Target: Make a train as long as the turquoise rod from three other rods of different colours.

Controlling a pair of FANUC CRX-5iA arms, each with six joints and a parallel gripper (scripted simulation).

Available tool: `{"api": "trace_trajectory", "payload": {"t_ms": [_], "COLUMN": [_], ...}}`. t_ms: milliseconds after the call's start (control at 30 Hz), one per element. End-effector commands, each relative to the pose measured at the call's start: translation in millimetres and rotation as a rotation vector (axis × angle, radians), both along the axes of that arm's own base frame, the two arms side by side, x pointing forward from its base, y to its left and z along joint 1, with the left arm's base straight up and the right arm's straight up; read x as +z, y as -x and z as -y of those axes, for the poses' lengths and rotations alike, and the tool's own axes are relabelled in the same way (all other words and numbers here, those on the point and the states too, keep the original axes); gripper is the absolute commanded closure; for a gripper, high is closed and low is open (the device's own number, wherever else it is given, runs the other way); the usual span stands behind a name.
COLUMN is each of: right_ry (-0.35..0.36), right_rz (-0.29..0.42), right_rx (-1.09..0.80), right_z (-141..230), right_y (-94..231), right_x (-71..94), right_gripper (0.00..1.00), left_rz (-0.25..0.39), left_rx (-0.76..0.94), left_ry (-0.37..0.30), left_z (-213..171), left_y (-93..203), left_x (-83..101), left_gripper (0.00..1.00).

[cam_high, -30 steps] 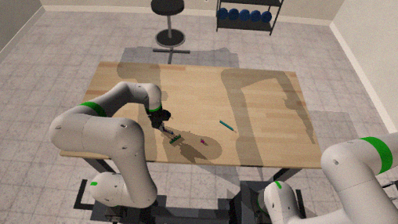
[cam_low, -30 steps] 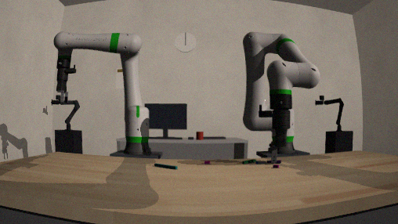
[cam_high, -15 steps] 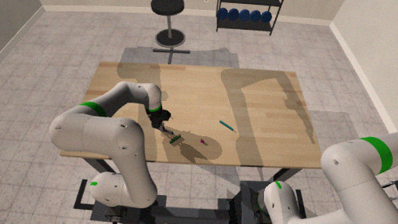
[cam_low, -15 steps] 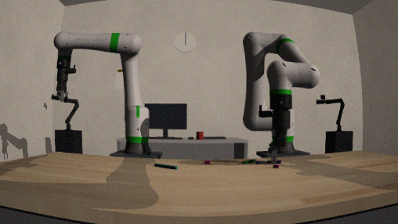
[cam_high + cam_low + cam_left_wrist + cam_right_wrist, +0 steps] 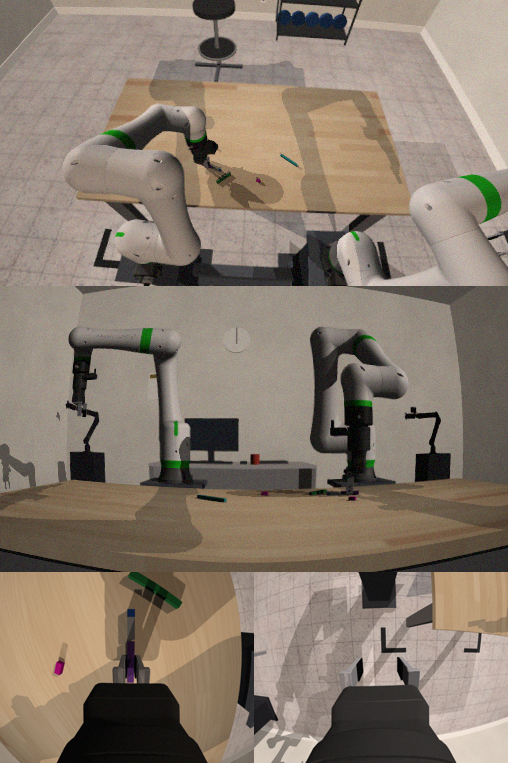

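Note:
My left gripper [image 5: 130, 662] [image 5: 350, 490] is shut on the purple rod [image 5: 130, 674], just above the table. The purple rod lines up with the grey rod [image 5: 130, 629], with no gap between them in the left wrist view. The blue rod [image 5: 130, 612] touches the grey rod's far end, in line with it. The turquoise rod [image 5: 289, 160] [image 5: 211, 498] lies apart on the table. My right gripper [image 5: 380, 664] [image 5: 81, 408] is open and empty, off the table above the floor.
A green rod [image 5: 172, 600] [image 5: 223, 178] lies slanted beyond the blue rod. A magenta rod [image 5: 59, 668] [image 5: 258, 180] [image 5: 264, 493] lies to one side. A pinkish piece [image 5: 352, 498] lies near the left gripper in the exterior view. The table edge [image 5: 433, 602] shows in the right wrist view.

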State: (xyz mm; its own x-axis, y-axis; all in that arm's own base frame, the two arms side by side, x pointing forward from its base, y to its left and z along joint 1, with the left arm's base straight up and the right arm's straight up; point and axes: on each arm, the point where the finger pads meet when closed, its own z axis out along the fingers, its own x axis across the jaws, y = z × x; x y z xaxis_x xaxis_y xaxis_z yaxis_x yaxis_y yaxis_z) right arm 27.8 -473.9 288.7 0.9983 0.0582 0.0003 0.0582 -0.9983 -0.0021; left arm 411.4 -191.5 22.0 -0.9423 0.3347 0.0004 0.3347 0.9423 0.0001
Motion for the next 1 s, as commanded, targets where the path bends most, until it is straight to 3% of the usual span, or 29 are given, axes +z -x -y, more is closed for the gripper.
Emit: {"api": "trace_trajectory", "payload": {"t_ms": [0, 967], "right_ry": [0.002, 0.002], "right_rz": [0.0, 0.0], "right_rx": [0.0, 0.0], "right_z": [0.3, 0.3], "right_y": [0.2, 0.2], "right_x": [0.9, 0.9], "right_gripper": [0.0, 0.0], "left_rz": [0.001, 0.001], "left_rx": [0.0, 0.0], "left_ry": [0.001, 0.001], "left_z": [0.2, 2.9], "left_y": [-0.6, 0.2], "left_x": [0.7, 0.7], "left_gripper": [0.76, 0.76]}}
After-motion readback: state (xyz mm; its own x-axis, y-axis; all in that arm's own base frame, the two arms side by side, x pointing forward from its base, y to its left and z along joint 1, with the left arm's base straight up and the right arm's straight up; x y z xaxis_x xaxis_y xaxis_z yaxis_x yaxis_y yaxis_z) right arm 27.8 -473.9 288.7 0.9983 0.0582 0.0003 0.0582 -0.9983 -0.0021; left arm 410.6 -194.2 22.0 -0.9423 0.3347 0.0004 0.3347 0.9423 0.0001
